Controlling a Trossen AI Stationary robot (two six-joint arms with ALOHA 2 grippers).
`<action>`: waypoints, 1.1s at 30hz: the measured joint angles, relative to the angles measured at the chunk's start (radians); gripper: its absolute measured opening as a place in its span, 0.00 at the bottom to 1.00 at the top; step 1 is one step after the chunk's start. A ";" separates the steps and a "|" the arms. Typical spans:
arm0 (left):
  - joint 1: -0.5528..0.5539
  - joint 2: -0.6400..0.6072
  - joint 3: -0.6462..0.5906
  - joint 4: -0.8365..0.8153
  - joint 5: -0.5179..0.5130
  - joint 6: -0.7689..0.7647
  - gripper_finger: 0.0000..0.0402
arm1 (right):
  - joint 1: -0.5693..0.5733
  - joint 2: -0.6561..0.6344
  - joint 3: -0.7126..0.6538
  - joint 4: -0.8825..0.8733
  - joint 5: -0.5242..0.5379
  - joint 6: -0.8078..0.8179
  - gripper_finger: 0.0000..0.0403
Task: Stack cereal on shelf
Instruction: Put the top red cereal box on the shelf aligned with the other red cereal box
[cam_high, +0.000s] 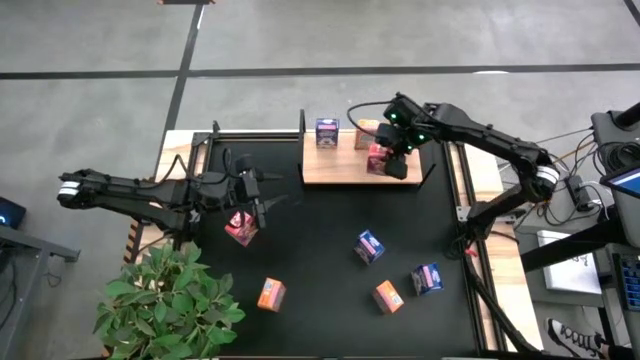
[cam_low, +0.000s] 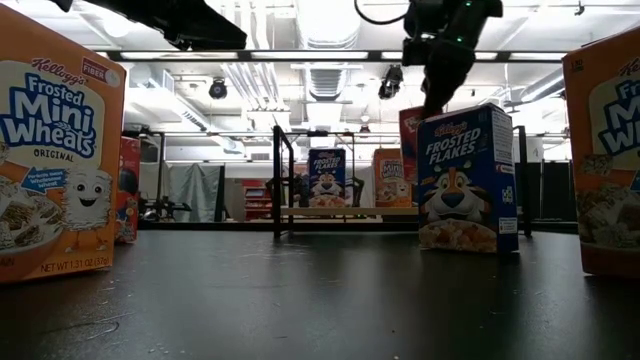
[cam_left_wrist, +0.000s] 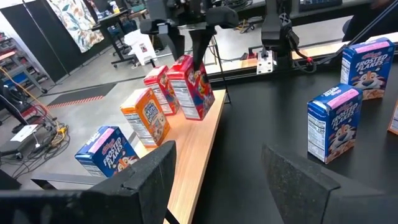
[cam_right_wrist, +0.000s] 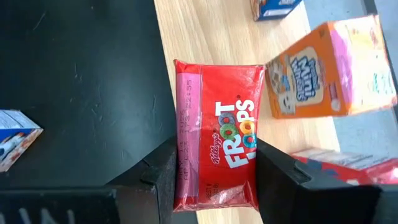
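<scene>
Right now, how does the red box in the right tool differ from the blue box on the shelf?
The red box says Froot Loops; the blue box says Frosted Flakes. The red box sits between the right tool's fingers, tilted, above the shelf's front edge; the blue box stands free and upright at the back. Both are small cereal boxes.
</scene>
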 joint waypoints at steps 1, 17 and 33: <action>0.000 0.000 0.000 0.000 0.000 0.000 0.55 | 0.000 -0.014 -0.017 0.009 0.000 0.000 0.39; 0.000 0.000 0.000 0.000 0.000 -0.004 0.55 | -0.068 -0.112 -0.227 0.155 0.000 -0.017 0.39; 0.000 0.000 0.000 0.005 0.000 -0.004 0.55 | -0.106 -0.097 -0.282 0.226 0.003 -0.059 0.38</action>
